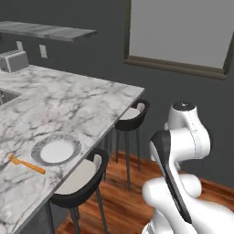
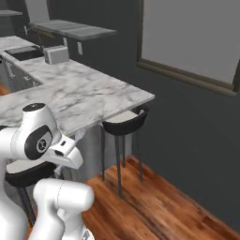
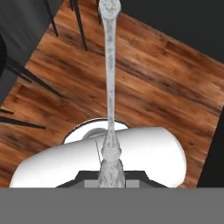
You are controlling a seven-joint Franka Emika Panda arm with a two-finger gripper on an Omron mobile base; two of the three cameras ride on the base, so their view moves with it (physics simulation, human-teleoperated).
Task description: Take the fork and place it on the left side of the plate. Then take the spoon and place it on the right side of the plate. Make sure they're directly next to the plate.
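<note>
We hold the silvery-grey metal spoon point(image 3: 109, 83) by its handle, our gripper point(image 3: 110, 181) clamped there, bowl toward twelve o'clock over wood floor. The slim orange fork point(image 1: 26, 164) lies at nine o'clock of the grey-rimmed round plate point(image 1: 43, 145). A slip here would likely drop the spoon.

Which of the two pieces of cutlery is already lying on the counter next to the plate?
The orange fork. It lies on the marble counter just left of the plate, while the silvery spoon hangs over the wooden floor in the hand view.
</note>
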